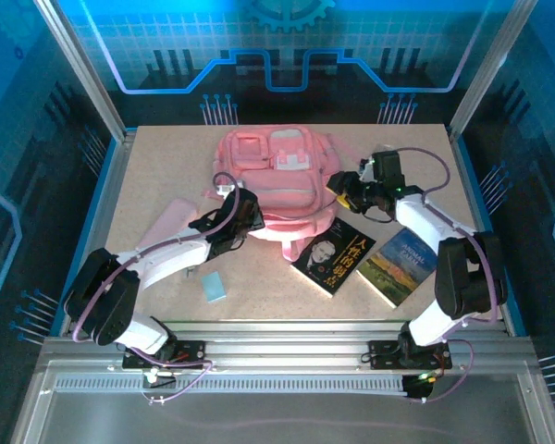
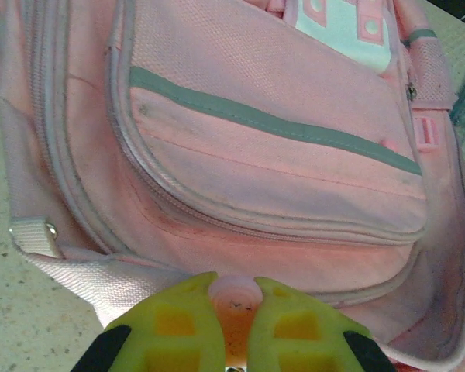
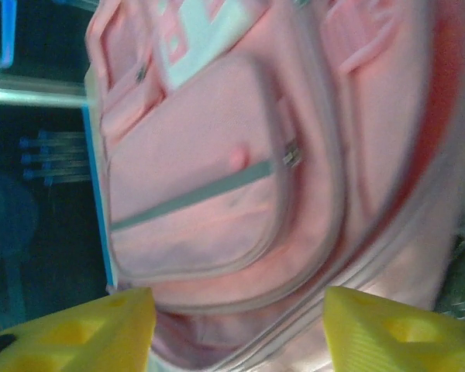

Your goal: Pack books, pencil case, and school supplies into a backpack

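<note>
1. Backpack (image 1: pixel 273 176): lies flat on the bench (image 1: pixel 157 176), upper centre of the top view, front pockets facing up.
2. Left hand (image 1: pixel 233 205): positioned at the lower left edge of the backpack. In the left wrist view its yellow fingers (image 2: pixel 167 329) are closed on a small pink tab (image 2: pixel 234 293). This is apparently a zip pull of the backpack, though the view is too close to confirm it.
3. Right hand (image 1: pixel 349 190): positioned at the right edge of the backpack. In the right wrist view its fingers (image 3: pixel 85 333) stand wide apart, open, with nothing gripped. The backpack lies beyond them, blurred.
4. Black book (image 1: pixel 333 259) and green book (image 1: pixel 402 266): flat on the bench, just beside each other, right of centre. The black book is just beside the lower edge of the backpack.
5. Pencil case (image 1: pixel 171 227): on the bench left of the backpack, partly covered by the left arm (image 1: pixel 157 264).
6. Blue rectangle (image 1: pixel 214 286): flat on the bench, lower left of centre, apart from the backpack.
</note>
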`<state>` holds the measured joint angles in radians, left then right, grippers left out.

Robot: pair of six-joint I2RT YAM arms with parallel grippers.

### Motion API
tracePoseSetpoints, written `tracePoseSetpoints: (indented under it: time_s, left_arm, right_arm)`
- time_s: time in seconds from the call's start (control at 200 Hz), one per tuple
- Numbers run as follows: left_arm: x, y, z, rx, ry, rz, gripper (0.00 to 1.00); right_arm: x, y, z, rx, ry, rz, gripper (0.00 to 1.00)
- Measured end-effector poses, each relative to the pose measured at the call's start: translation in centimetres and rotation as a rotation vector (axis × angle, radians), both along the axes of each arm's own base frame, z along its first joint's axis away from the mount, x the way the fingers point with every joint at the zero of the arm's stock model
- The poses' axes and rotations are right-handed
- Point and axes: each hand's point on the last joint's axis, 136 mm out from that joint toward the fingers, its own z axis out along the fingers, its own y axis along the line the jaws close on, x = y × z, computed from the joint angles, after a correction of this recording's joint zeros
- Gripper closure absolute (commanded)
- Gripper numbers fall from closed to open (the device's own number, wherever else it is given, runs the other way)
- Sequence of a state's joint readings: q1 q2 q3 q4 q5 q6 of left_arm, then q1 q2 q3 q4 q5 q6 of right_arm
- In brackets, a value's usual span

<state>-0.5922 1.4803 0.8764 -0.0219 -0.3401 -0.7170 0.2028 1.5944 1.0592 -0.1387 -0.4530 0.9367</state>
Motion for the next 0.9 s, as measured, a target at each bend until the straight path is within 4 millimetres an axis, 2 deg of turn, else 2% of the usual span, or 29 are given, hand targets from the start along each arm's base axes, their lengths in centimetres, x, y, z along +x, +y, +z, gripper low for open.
tracePoseSetpoints:
  time_s: [0.16,0.24,0.32,0.43,0.59,0.635,0.775,0.88,0.9]
  left_arm:
    - [0.6,-2.5,0.8,-0.041,-0.005,-0.033,1.0]
    - [0.5,-4.6,0.9,-0.064,0.004,-0.071,1.0]
    - [0.3,-6.3,0.9,-0.077,0.009,-0.103,1.0]
    - [-0.2,-7.4,0.5,-0.087,0.024,-0.124,1.0]
    - [-0.7,-7.3,-0.1,-0.101,0.044,-0.108,1.0]
    - [-1.1,-7.0,-0.6,-0.102,0.057,-0.101,1.0]
    - [-2.0,-6.0,-2.5,-0.107,0.089,-0.057,1.0]
    - [-2.2,-5.5,-3.2,-0.128,0.097,-0.019,1.0]
    - [-2.2,-5.4,-3.2,-0.131,0.099,-0.014,1.0]
  right_arm:
    - [-3.9,4.0,1.2,0.087,0.049,0.089,0.29]
    - [-5.6,4.9,1.1,0.109,0.08,0.099,0.29]
    - [-6.7,5.5,0.2,0.123,0.122,0.084,0.28]
    - [-6.9,5.2,-2.3,0.126,0.179,0.025,0.28]
    - [-5.1,5.1,-5.0,0.124,0.215,-0.061,0.32]
    - [-4.7,5.3,-5.8,0.124,0.225,-0.077,0.37]
    - [-3.8,5.9,-8.1,0.127,0.266,-0.102,0.78]
    - [-3.6,6.2,-9.3,0.13,0.288,-0.111,1.0]
    - [-3.5,6.3,-9.4,0.128,0.279,-0.103,1.0]
